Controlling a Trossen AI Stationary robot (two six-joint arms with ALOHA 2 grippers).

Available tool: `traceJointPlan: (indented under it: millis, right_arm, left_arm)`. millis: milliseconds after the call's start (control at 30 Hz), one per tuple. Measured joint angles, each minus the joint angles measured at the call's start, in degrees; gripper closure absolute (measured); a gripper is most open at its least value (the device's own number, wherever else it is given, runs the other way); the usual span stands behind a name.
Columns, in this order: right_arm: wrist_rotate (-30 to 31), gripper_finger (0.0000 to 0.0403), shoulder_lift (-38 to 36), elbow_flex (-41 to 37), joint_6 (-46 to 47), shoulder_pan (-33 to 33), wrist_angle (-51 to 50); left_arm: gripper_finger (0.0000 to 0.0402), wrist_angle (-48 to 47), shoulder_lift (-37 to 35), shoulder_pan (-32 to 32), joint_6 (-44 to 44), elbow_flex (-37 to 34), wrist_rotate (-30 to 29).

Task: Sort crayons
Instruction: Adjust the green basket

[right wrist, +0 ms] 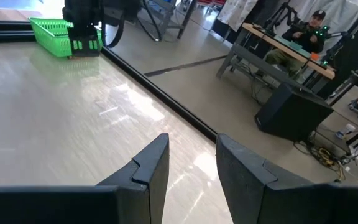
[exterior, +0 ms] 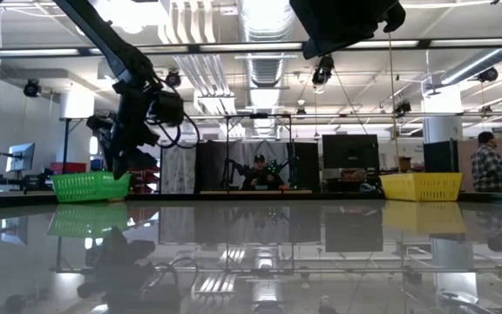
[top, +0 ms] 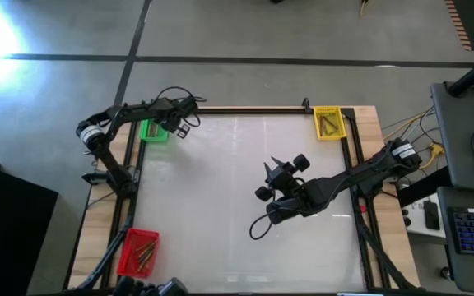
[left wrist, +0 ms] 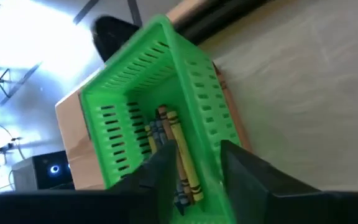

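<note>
Where the crayons show best, in the left wrist view, they lie in a small heap on the floor of the green bin, yellow, brownish and grey-blue sticks side by side. The left hand hangs at the side of that bin, its two fingers apart with the bin's wall between them, the nearest yellow crayon showing in the gap just beyond the tips. From above, the left hand sits at the green bin, at the worktop's far left corner.

More crayons lie in the yellow bin at the far right corner and in the red bin at the near left corner; their colours are too small to tell from above.

The right hand waits over the bare middle of the worktop, right of centre, well apart from every bin. Its fingers stand apart and hold nothing.

Across the room, a person sits at a desk behind the worktop, and more people stand at the right.
</note>
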Motion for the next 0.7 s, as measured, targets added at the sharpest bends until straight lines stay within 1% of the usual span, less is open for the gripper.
traceJointPlan:
  millis: [167, 233, 300, 567, 633, 700]
  right_arm:
    - [0.0, 0.0280, 0.0, 0.0, -0.3, 0.0, 0.0]
    - [0.0, 0.0280, 0.0, 0.0, -0.3, 0.0, 0.0]
    - [0.0, 0.0280, 0.0, 0.0, -0.3, 0.0, 0.0]
    - [0.0, 0.0280, 0.0, 0.0, -0.4, 0.0, 0.0]
    - [0.0, 0.0280, 0.0, 0.0, -0.4, 0.0, 0.0]
    - [0.0, 0.0280, 0.0, 0.0, -0.5, 0.0, 0.0]
  left_arm:
    - [0.0365, 0.5, 1.6, 0.0, 1.0, -0.2, 1.0]
    - [0.0389, 1.0, 2.0, 0.0, 0.9, -0.2, 1.3]
    - [0.0394, 1.4, 2.5, 0.0, 0.8, -0.2, 2.1]
    - [0.0400, 0.7, 2.7, -1.0, -1.4, 0.0, 0.6]
    - [0.0400, 1.2, 2.7, -1.2, -0.6, 0.0, 2.8]
    - [0.0401, 2.5, 2.7, -1.7, 1.1, 0.0, 9.2]
